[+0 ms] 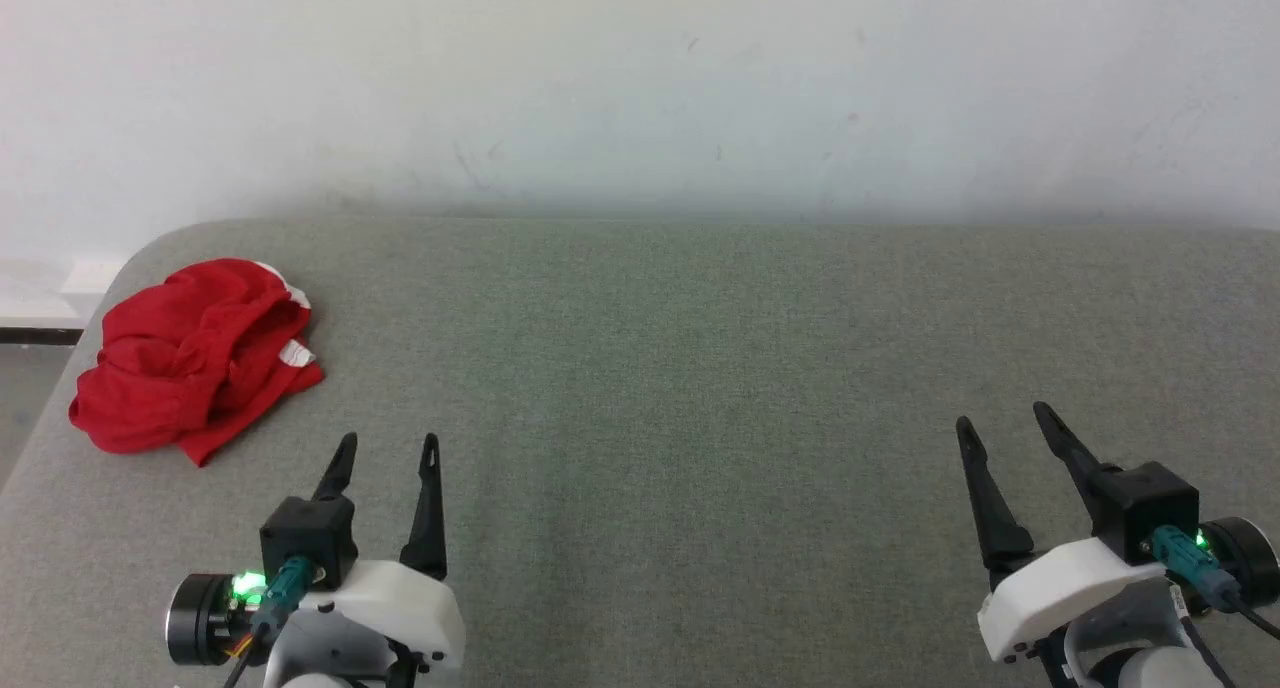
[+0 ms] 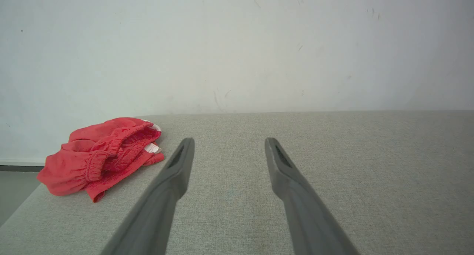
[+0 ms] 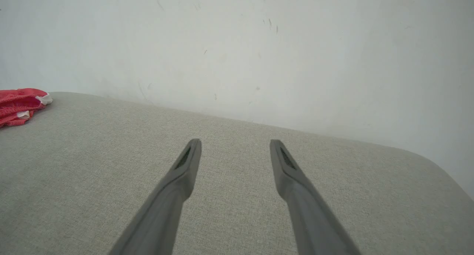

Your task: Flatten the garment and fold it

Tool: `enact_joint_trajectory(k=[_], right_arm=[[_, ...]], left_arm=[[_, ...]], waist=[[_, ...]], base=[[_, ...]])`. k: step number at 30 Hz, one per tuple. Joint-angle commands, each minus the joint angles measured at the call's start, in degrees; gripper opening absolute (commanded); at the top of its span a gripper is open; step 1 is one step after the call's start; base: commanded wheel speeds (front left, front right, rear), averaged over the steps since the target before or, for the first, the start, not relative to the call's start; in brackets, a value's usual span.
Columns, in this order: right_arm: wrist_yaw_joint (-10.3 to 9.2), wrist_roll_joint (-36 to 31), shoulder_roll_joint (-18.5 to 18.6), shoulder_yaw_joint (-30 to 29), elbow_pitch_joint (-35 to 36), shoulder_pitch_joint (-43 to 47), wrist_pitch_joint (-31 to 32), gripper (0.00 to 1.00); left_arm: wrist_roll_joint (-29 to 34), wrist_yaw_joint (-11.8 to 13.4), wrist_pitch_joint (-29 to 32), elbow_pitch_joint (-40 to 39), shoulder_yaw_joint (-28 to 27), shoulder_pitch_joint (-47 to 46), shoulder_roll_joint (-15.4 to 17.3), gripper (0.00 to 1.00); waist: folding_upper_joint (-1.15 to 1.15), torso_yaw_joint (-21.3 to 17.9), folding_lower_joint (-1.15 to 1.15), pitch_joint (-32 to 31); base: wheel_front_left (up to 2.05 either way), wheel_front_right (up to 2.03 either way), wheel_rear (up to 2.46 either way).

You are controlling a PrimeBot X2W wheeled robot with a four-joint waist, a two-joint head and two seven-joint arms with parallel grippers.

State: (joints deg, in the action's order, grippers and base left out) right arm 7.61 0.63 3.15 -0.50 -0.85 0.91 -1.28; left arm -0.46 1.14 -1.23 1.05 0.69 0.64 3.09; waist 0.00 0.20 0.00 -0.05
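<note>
head view: the garment [image 1: 195, 358] is seen bunched in a red heap at the far left corner of the table [image 1: 700, 368], close to the rounded left edge. the left gripper [image 1: 389, 438] is held just short of it, jaws apart, nothing gripped; the right gripper [image 1: 1002, 414] is parked well apart on the right, jaws spread too, nothing held. flattening is judged not yet begun, and the reach is the step in hand

left wrist view: the heap is shown left of the spread fingers, gathered waistband on top, a bit of white peeking out. a swing leftward is called for, then a pinch on waistband or hem

right wrist view: the heap's edge is caught at far left. plenty of bare room is offered mid-table, so the garment is best drawn there, clear of the left drop-off and the wall [image 3: 259, 43] behind
</note>
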Motion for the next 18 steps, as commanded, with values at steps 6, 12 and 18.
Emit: enact_joint_trajectory(k=[6,12,18], right_arm=[[-0.01,0.5,0.0,-0.1,0.1,0.4,-1.3,1.00],[-0.02,0.4,-0.1,0.5,0.2,0.7,-2.0,1.00],[-0.02,0.7,-0.1,0.5,0.1,0.9,-2.7,1.00]], left_arm=[[-0.6,0.7,-1.3,0.7,0.3,0.3,0.0,1.00],[-0.8,1.0,-2.0,1.0,0.3,0.5,0.0,1.00],[-0.8,1.3,-2.7,1.2,0.3,0.8,0.1,1.00]], waist=[[0.00,0.8,0.00,-0.2],[0.00,2.3,0.00,-0.4],[0.00,4.4,0.00,-0.6]], base=[[0.00,0.00,0.00],[0.00,0.00,0.00],[0.00,0.00,0.00]])
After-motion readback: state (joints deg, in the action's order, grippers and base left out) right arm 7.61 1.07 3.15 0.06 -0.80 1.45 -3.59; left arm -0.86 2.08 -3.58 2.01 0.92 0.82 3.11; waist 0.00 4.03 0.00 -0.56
